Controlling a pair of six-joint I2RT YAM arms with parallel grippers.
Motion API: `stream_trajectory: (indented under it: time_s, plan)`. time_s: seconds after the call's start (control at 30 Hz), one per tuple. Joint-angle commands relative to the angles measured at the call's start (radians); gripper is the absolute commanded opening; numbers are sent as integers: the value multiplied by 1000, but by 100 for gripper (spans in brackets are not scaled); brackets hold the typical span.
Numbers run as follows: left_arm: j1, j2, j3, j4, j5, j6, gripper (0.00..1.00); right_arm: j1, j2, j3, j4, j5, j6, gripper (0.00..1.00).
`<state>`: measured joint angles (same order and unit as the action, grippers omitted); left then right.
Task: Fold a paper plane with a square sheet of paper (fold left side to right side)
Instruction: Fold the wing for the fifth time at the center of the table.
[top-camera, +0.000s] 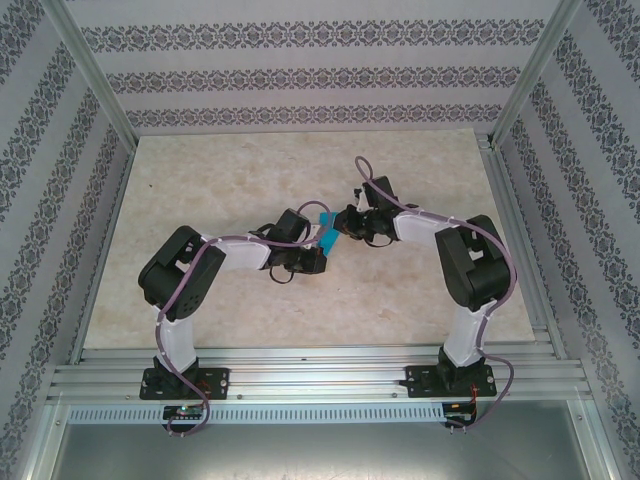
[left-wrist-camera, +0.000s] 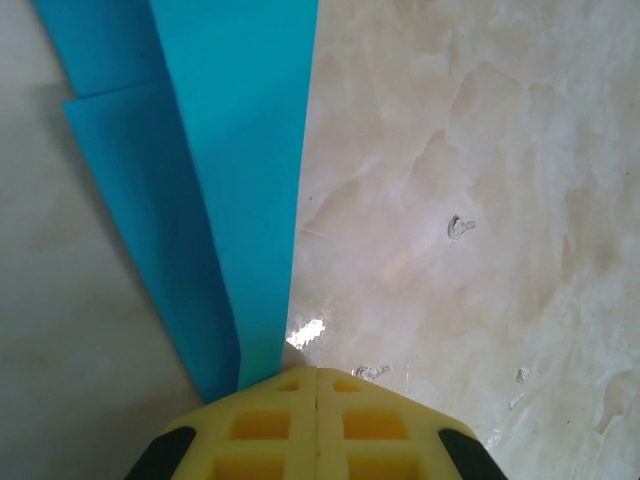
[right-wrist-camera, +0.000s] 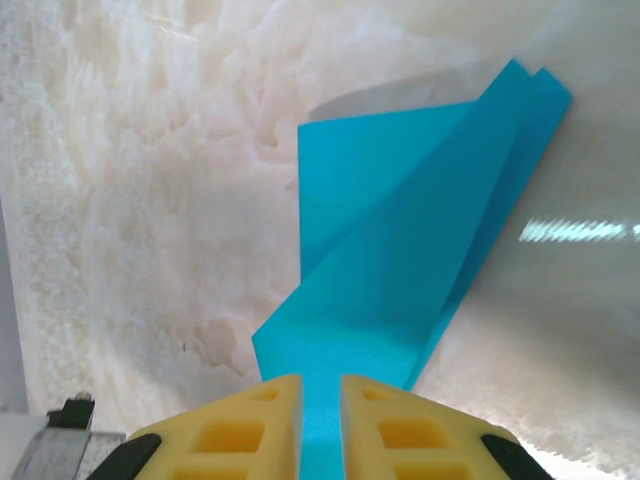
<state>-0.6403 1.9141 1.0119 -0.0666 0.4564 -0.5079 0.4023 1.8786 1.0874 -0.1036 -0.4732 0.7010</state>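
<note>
While closing the right gripper on the folded sheet of paper (right-wrist-camera: 400, 280), with left gripper (left-wrist-camera: 317, 372) shut alongside, seemed mid-fold; probably needed flattening next.

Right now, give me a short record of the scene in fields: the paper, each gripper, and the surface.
paper: blue paper, folded into overlapping layers, mid-table between the two arms
left: left gripper shut, its tip at the paper's narrow end; pinning or pinching, unclear
right: right gripper closing on a raised flap of the paper, blue showing between its fingers
surface: pale marbled table
</note>
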Motion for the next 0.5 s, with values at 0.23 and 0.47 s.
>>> stream_trajectory:
  time_s: [0.23,0.47]
  plan:
    - [2,48,-43,-32,-42,-1,0,59,110,32,82,-34,55,13]
    - [1,42,-80,-22,-43,-6,0,45,158,103,-35,74,-57,12]
